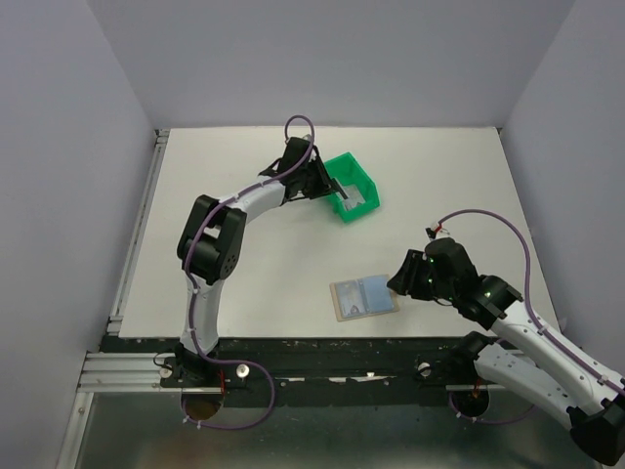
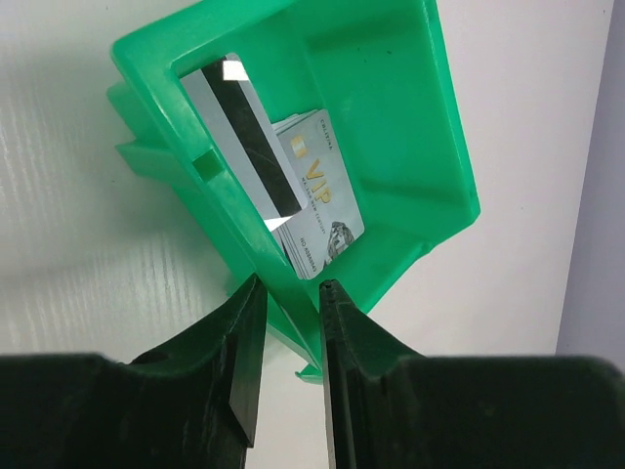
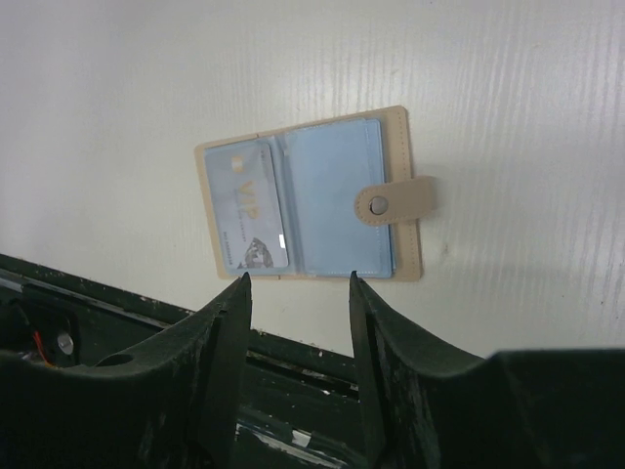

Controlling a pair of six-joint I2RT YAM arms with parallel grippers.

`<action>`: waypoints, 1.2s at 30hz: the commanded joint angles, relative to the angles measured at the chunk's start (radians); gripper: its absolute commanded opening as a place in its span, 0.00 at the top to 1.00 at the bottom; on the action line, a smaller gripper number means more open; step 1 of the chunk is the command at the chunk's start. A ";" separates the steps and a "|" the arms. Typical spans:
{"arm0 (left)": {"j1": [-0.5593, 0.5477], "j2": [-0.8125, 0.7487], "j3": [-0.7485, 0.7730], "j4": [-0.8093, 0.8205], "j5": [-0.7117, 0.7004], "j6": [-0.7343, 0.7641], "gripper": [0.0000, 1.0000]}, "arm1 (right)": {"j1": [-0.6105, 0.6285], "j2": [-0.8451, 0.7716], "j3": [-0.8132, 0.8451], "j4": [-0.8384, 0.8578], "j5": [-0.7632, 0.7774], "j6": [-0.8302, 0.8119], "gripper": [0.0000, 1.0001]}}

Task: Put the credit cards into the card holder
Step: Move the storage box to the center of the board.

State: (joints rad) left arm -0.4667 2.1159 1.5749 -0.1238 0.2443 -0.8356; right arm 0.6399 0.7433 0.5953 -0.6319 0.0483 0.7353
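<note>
My left tool [image 2: 291, 285] hangs over the bin [image 2: 391, 127], jaws narrowed with its green wall between them; I can't tell if they pinch it. That arm reaches toward 2 o'clock. My right tool [image 3: 298, 285] is spread and empty, at 3 o'clock of the open holder [image 3: 337, 195]. A striped card [image 2: 244, 137] and a VIP card [image 2: 317, 186] lie in the bin, and a third card [image 3: 249, 210] sits in the holder.

The bin [image 2: 391, 117] is moulded green plastic, smooth and glossy. The credit cards [image 2: 244, 147] are glossy silver-grey plastic. The card holder [image 3: 332, 195] has a matt tan leather-like cover with sleek pale blue pockets; the table [image 3: 127, 88] is matt white, finely ribbed.
</note>
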 commanded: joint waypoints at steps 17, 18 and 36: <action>-0.079 -0.229 -0.259 -0.042 0.066 0.219 0.66 | -0.003 0.076 0.152 0.029 -0.017 -0.172 0.47; -0.084 -0.238 -0.269 -0.043 0.062 0.224 0.66 | -0.003 0.109 0.178 0.031 -0.031 -0.194 0.47; -0.098 -0.284 -0.340 0.001 0.073 0.205 0.67 | -0.086 0.800 0.633 0.110 -0.175 -0.295 0.59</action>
State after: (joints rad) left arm -0.5644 1.8568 1.2480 -0.1284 0.3061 -0.6380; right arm 0.5850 1.4391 1.1484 -0.5659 -0.0521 0.4740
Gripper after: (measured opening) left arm 0.336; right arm 0.422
